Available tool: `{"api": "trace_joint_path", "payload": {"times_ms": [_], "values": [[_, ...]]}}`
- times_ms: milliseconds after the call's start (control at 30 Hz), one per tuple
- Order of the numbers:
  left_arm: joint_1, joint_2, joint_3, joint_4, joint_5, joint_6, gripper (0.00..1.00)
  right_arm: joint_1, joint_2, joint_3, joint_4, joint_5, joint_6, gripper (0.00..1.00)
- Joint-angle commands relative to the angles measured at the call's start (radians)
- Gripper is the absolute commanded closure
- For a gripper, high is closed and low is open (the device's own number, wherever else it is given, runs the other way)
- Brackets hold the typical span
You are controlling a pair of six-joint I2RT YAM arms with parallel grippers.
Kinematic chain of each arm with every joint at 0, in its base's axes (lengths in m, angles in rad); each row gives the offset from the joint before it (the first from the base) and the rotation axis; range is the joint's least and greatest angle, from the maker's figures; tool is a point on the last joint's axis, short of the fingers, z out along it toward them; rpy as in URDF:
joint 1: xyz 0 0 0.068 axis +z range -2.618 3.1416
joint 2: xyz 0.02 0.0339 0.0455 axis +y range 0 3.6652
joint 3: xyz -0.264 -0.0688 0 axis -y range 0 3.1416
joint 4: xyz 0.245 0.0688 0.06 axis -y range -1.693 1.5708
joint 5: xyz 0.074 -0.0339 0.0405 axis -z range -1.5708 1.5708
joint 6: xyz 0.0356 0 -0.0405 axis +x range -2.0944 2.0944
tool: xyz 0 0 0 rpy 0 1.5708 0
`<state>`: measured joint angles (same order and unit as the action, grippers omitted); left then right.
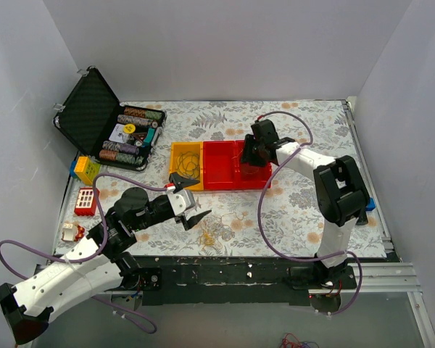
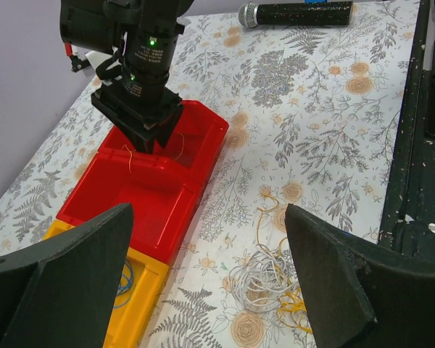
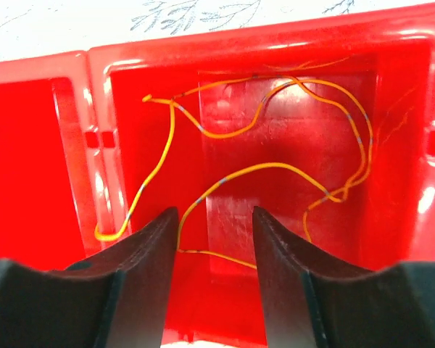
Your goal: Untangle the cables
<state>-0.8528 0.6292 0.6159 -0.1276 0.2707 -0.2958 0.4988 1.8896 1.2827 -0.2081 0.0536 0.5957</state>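
A tangle of white and yellow cables (image 2: 275,279) lies on the floral table, also in the top view (image 1: 209,233). My left gripper (image 1: 191,200) is open and empty, hovering above and just left of the tangle (image 2: 206,283). A yellow cable with blue marks (image 3: 261,174) lies loose in the right red bin (image 3: 399,87). My right gripper (image 3: 215,239) is open over that bin, its fingers either side of the cable, gripping nothing; it also shows in the top view (image 1: 250,156). A blue cable (image 2: 127,279) lies in the yellow bin (image 2: 141,304).
Two red bins (image 1: 232,165) and the yellow bin (image 1: 186,163) stand in a row mid-table. An open black case of poker chips (image 1: 105,123) is at back left. Toy blocks (image 1: 85,201) lie at the left edge. A microphone (image 2: 297,13) lies far right.
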Motion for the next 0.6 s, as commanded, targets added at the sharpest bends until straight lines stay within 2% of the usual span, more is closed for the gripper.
{"api": "trace_joint_path", "payload": {"times_ms": [0,267,567], "values": [[0.004,-0.003,0.01,-0.009,0.013,-0.006,0.15,0.004,-0.139,0.006,-0.06,-0.003,0.007,0.44],[0.004,0.001,0.01,-0.009,0.022,-0.006,0.15,0.007,-0.325,-0.095,-0.132,0.023,0.007,0.45],[0.004,0.009,0.015,-0.01,0.029,-0.011,0.15,0.007,-0.325,-0.049,-0.201,-0.008,-0.036,0.58]]}}
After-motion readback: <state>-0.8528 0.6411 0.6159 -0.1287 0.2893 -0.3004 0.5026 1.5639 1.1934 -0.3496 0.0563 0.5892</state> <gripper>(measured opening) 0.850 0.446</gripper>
